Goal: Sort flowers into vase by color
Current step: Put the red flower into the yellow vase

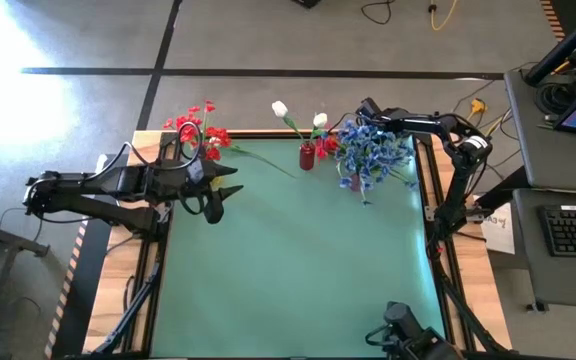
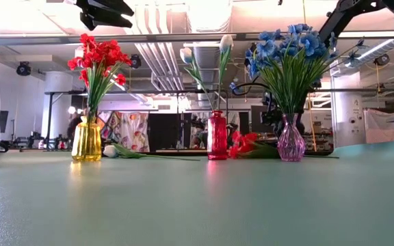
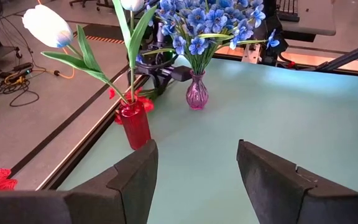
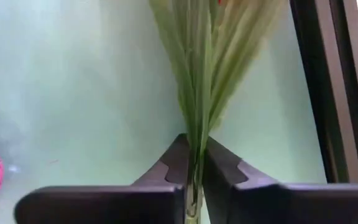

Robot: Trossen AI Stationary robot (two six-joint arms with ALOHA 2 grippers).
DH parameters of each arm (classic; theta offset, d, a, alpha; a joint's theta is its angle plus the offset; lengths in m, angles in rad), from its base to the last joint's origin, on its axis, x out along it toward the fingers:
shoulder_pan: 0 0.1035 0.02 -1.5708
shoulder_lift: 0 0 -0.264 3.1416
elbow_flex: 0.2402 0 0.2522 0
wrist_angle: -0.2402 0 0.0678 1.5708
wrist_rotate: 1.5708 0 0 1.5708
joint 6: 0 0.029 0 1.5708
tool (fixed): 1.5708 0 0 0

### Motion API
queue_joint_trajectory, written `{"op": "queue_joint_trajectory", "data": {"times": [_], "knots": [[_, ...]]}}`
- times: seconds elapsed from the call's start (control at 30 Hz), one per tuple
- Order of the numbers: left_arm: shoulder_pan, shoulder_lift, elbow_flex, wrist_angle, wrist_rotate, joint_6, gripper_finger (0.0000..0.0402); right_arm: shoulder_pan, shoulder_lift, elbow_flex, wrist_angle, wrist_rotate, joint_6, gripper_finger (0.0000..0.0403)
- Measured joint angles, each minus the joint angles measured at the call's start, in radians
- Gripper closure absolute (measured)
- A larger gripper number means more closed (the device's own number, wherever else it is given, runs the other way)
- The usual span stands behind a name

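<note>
Right wrist view: right end effector [image 4: 194, 171] pinches thin green flower stems [image 4: 197, 74]; left end effector [image 3: 194, 171] spread.

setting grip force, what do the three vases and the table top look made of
Yellow vase, red vase and pink vase: likely tinted glass or clear plastic, since light passes through and they gleam. Table top: matte green mat or laminate, showing only faint reflections.

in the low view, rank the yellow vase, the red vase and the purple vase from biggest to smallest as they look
1. Red vase: tallest, though slim.
2 and 3. Yellow vase and purple vase: these look about alike, so I won't rank them. All three stand in a row at a similar depth, so camera nearness barely affects it.
</note>
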Motion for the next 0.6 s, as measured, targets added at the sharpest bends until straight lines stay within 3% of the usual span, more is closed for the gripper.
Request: {"op": "queue_joint_trajectory", "data": {"times": [0.2, 0.6], "knots": [[0.0, 0.0, 0.0, 0.0, 0.0, -0.002, 0.0194, 0.0, -0.035, 0.031, -0.046, 0.0, 0.018, 0.0384], [0.0, 0.0, 0.0, 0.021, 0.0, -0.001, 0.0194, 0.0, -0.222, 0.19, -0.045, 0.038, 0.086, 0.0385]]}}
